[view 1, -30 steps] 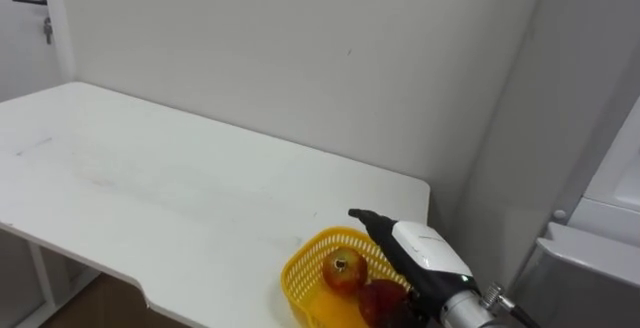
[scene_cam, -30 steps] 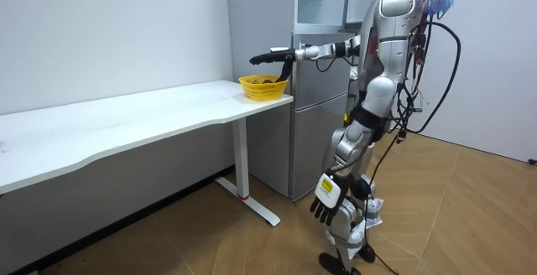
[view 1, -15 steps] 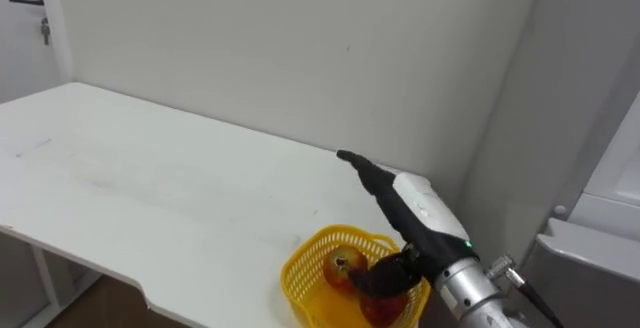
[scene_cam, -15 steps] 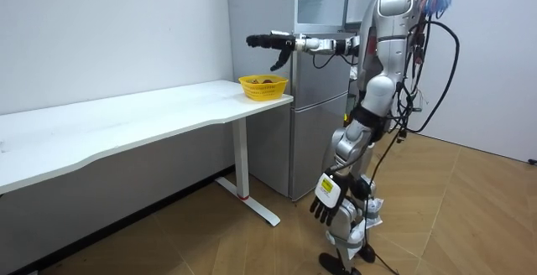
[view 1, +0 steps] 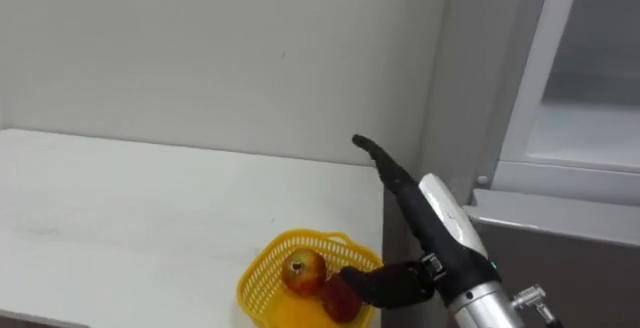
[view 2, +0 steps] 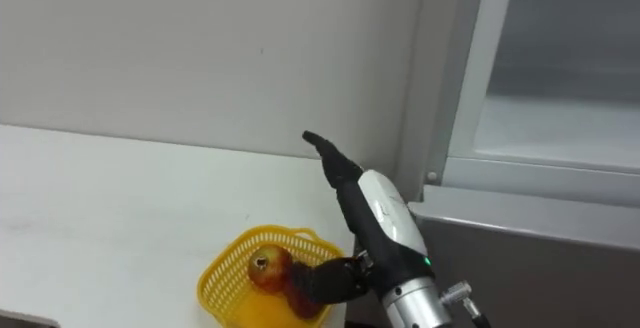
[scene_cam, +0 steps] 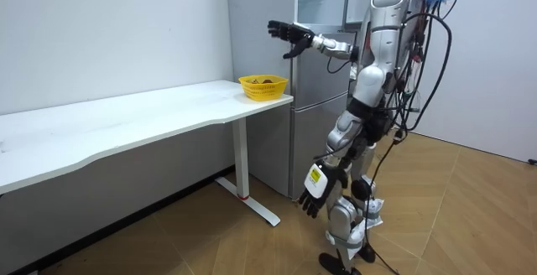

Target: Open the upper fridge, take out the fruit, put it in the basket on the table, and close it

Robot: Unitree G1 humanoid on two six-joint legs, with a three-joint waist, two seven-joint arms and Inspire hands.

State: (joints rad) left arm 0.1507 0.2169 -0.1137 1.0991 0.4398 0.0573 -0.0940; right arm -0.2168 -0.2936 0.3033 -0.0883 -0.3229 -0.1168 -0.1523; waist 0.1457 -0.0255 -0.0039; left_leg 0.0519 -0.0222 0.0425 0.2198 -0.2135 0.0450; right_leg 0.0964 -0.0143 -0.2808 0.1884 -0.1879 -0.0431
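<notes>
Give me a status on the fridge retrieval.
Done: fruit lies in the yellow basket on the table. In hand: nothing; the right hand is raised open near the basket, and the left hand hangs open. Left: unclear whether the upper fridge holds more.

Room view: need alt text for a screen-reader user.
The robot stands before a grey fridge, its right hand raised open over the end of a white table, where a yellow basket of fruit sits. Its left hand hangs open by its leg.
</notes>
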